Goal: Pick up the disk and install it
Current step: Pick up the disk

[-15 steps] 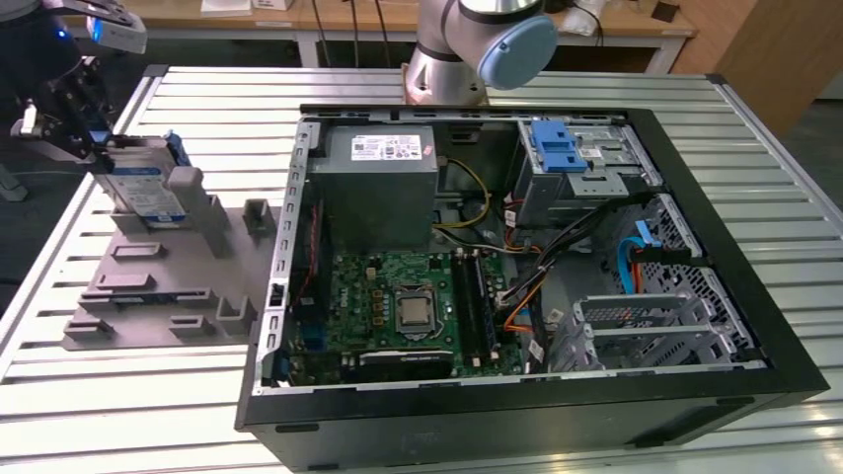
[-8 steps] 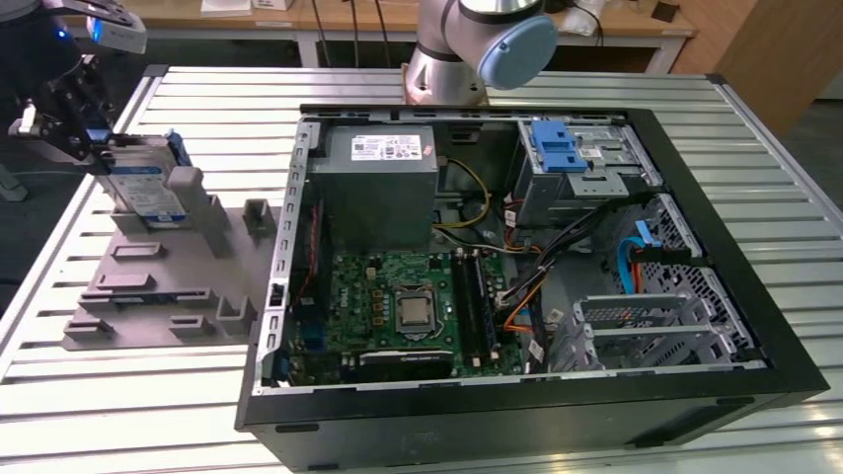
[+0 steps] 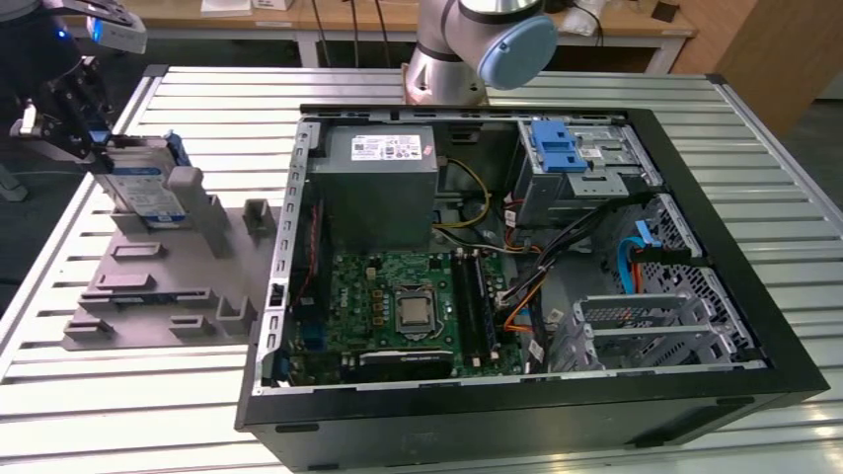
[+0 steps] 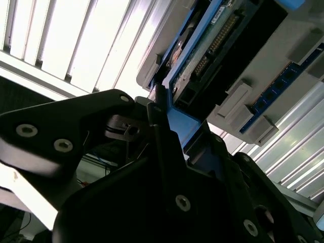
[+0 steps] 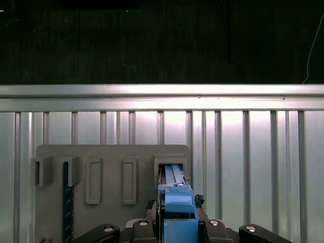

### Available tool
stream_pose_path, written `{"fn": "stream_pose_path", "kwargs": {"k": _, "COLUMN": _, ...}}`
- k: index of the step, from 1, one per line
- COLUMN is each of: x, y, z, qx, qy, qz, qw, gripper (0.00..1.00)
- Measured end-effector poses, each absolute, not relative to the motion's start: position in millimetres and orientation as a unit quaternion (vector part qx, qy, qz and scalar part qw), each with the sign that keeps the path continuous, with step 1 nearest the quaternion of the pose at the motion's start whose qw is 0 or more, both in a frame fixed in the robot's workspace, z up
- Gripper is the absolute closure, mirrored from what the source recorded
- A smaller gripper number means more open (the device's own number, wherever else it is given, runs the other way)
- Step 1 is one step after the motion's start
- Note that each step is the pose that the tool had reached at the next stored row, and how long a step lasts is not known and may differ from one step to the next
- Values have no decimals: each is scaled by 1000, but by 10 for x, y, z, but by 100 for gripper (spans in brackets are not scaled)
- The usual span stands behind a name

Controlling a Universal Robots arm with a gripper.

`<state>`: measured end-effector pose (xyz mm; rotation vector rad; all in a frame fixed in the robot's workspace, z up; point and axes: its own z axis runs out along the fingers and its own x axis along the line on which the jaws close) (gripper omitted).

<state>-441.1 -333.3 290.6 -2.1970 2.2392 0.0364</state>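
Observation:
The disk [image 3: 142, 188] stands on edge in a slot of the grey fixture plate [image 3: 158, 286], at the exterior view's left, with its blue-and-white label facing out. My gripper [image 3: 95, 146] is at the disk's far end, shut on it across its blue rail. In the first wrist view the disk [image 5: 177, 202] is edge-on, its blue rail between my black fingers [image 5: 143, 225]. The second wrist view shows the disk's connector side [image 4: 217, 35] and the blue rail [image 4: 179, 121] clamped in my gripper [image 4: 169, 129].
An open computer case [image 3: 737, 296] lies on the slatted metal table [image 3: 132, 415]. Inside it are a grey power supply box [image 3: 375, 188], a motherboard [image 3: 409, 306] and a silver cage with a blue latch [image 3: 570, 148]. The arm's base [image 3: 461, 49] stands behind the case.

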Motion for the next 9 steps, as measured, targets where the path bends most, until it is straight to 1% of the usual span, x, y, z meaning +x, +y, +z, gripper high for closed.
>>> {"fn": "stream_pose_path", "kwargs": {"k": 9, "x": -4411, "y": -3333, "z": 2914, "qx": -700, "qy": 714, "qz": 12, "qw": 2, "gripper": 64}}
